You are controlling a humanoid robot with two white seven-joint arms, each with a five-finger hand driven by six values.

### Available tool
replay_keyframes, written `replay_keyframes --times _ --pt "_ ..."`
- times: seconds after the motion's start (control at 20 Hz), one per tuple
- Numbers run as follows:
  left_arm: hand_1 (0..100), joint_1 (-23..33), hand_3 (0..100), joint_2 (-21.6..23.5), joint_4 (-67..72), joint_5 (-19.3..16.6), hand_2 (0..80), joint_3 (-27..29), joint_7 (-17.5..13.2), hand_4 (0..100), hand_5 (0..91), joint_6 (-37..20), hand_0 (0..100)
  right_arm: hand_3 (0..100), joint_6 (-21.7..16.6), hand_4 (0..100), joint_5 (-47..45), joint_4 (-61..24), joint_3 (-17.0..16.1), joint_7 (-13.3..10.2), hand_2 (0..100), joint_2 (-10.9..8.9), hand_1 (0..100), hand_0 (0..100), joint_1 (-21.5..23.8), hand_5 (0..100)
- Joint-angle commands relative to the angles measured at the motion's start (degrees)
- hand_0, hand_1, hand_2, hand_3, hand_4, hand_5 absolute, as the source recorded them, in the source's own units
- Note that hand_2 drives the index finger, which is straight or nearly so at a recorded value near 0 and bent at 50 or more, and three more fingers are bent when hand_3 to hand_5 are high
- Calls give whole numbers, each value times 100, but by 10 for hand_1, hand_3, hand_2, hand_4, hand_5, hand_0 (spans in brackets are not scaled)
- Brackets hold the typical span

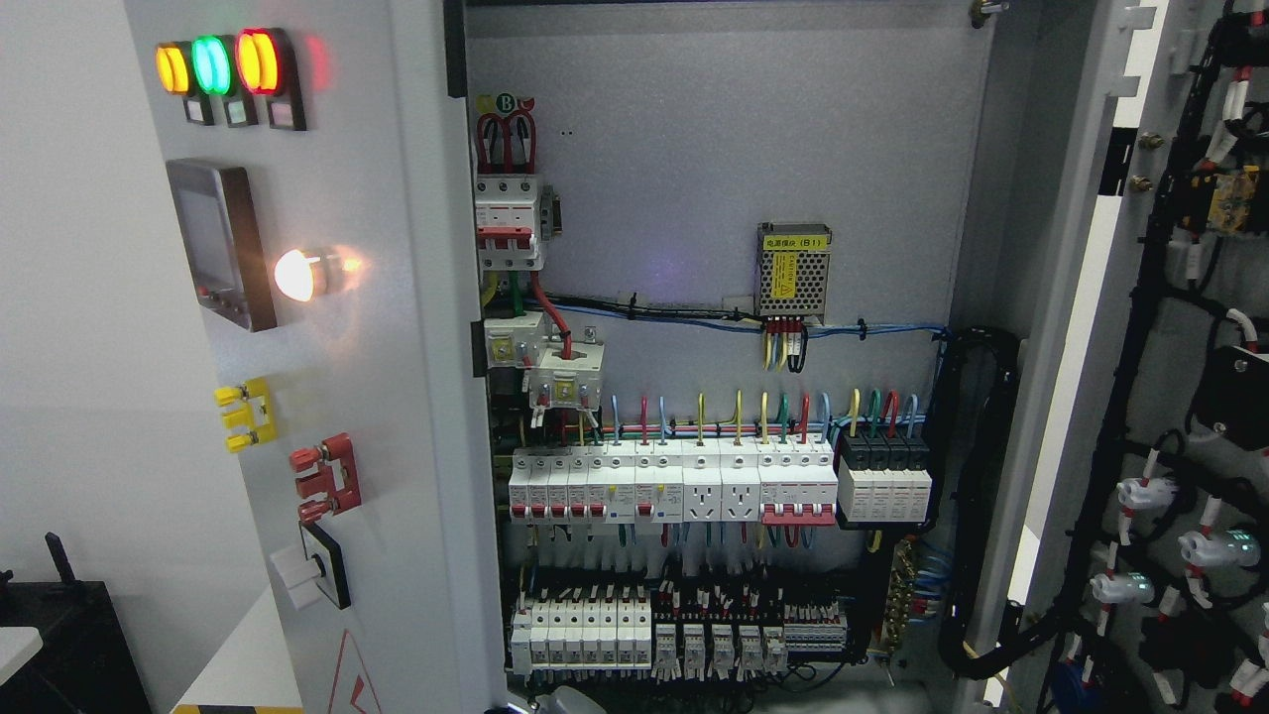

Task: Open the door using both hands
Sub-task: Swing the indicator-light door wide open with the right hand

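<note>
Right door [1170,397] swung wide at far right, wired inner face showing; left door [297,397] angled outward, baring breaker rows [674,486] for access. Only part of a hand visible; state of fingers impossible to tell.

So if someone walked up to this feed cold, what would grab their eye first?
Probably the lit lamps glowing amber, green and red at the top of the left door, with a bright white lamp below them. Next, the open cabinet's row of white breakers with colored wires across the middle. The right door stands swung open. Only part of a robot hand shows.
</note>
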Motion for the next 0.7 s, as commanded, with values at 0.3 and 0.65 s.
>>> replay_keyframes --times 0.3,0.65 --pt "0 0 0 0 0 0 0 1 0 30 0 -1 0 0 2 0 8 -230 432 1 0 383 0 0 47 0" --pt "0 0 0 0 0 0 0 1 0 30 0 -1 0 0 2 0 16 -230 617 -7 0 445 0 0 38 0"
